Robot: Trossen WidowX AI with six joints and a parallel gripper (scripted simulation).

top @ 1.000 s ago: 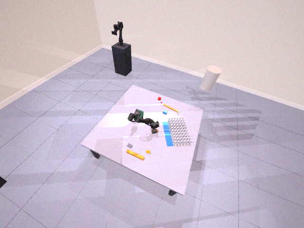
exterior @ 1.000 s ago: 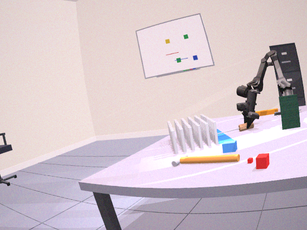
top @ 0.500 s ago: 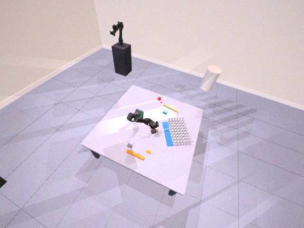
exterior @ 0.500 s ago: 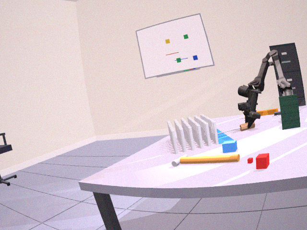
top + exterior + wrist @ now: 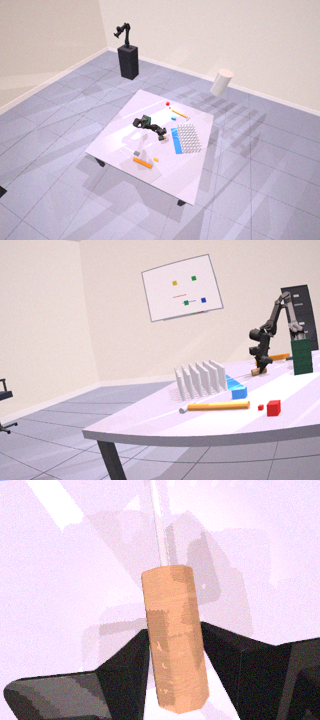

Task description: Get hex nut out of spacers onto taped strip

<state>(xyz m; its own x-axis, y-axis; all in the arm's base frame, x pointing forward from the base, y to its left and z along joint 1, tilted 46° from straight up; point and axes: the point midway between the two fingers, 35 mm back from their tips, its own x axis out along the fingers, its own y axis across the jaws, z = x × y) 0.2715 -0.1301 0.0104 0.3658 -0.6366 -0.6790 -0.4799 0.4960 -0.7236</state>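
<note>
My gripper (image 5: pixel 162 137) (image 5: pixel 261 368) (image 5: pixel 173 630) is shut on the wooden handle (image 5: pixel 258 371) (image 5: pixel 174 640) of a hook tool. The handle sits low at the table surface. Its thin wire shaft (image 5: pixel 156 525) points away toward the blue taped strip (image 5: pixel 176 141) (image 5: pixel 232 382). The grey standing spacers (image 5: pixel 189 137) (image 5: pixel 200 378) stand upright in rows just behind the strip. The gripper and handle are on the near side of the strip, outside the field. The hex nut is hidden among the spacers. The wrist view shows my gripper fingers, the handle, the shaft and the table.
On the table (image 5: pixel 180 180) (image 5: pixel 180 431) lie a yellow rod tool (image 5: pixel 180 113) (image 5: pixel 218 405), a blue cube (image 5: pixel 173 118) (image 5: pixel 239 392), a red cube (image 5: pixel 167 103) (image 5: pixel 273 407), an orange bar (image 5: pixel 142 162), a grey block (image 5: pixel 136 153) and a small yellow piece (image 5: pixel 156 159). The arm stands on a green base block (image 5: pixel 301 356).
</note>
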